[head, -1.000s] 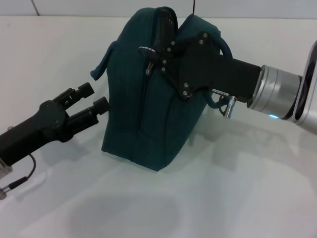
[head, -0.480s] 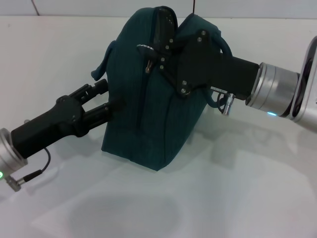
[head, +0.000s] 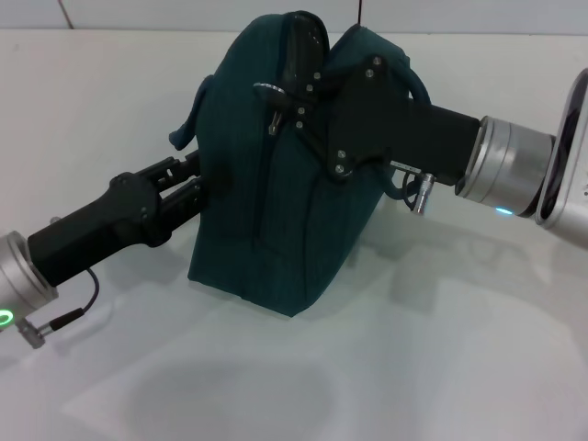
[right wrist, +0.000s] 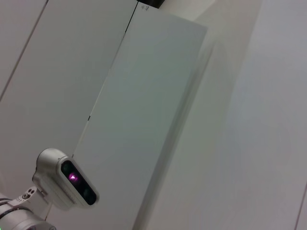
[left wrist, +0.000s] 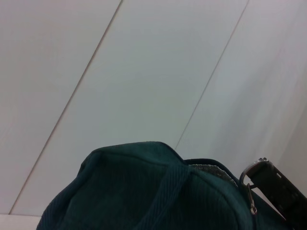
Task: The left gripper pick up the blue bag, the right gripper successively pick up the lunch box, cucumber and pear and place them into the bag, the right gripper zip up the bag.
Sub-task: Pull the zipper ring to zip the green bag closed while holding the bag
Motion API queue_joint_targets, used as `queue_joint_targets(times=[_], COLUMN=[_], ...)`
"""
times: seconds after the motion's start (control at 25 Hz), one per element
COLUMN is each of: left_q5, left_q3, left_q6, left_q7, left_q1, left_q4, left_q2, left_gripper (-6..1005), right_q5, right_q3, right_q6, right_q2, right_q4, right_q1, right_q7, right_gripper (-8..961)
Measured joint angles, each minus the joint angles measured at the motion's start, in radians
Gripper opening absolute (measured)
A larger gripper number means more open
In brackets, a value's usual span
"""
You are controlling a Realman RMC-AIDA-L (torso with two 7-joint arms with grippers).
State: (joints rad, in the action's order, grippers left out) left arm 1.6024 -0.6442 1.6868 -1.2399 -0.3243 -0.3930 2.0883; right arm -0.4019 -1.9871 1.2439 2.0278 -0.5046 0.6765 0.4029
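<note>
White table (head: 441, 349), pale panelled wall (left wrist: 144, 72); blue bag (head: 266, 184) upright; left gripper (head: 195, 179) apart against it; right gripper (head: 292, 92) clamped on zip pull (head: 272, 103).

No readable text or brands; a small label on the right gripper, a small mark on a wall panel

- We take this for a lab or robot test room, not a home.
- The table (head: 478, 367) is plain, white and bare of any household clutter.
- Behind it we see plain pale wall panels (left wrist: 144, 72) with thin seams.
- A sensor head (right wrist: 67, 184) with a glowing pink light stands on a mount.
</note>
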Motion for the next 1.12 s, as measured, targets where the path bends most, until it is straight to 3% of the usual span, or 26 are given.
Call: queue_joint_targets(times=[0.4,0.72,1.12], left_q5=[0.002,0.003,0.011], left_q3=[-0.003,-0.041,-0.086], left_q6=[-0.003,-0.004,0.002], left_q7=[0.017,0.033,0.057], left_q1=[-0.001,-0.003,-0.002], left_q4=[0.009,0.018,0.019], left_q2=[0.001,-0.001,-0.003], left_gripper=[318,74,59], right_q5=[0.000,0.008,0.013], right_q3=[0.003,0.005,0.045], right_q6=[0.005,0.021,0.043], right_q2=[0.000,0.000,-0.008], right_q4=[0.000,-0.009,-0.004], right_q1=[-0.010,-0.032,-0.036], right_q7=[0.000,0.013,0.165], right_gripper=[11,12,12])
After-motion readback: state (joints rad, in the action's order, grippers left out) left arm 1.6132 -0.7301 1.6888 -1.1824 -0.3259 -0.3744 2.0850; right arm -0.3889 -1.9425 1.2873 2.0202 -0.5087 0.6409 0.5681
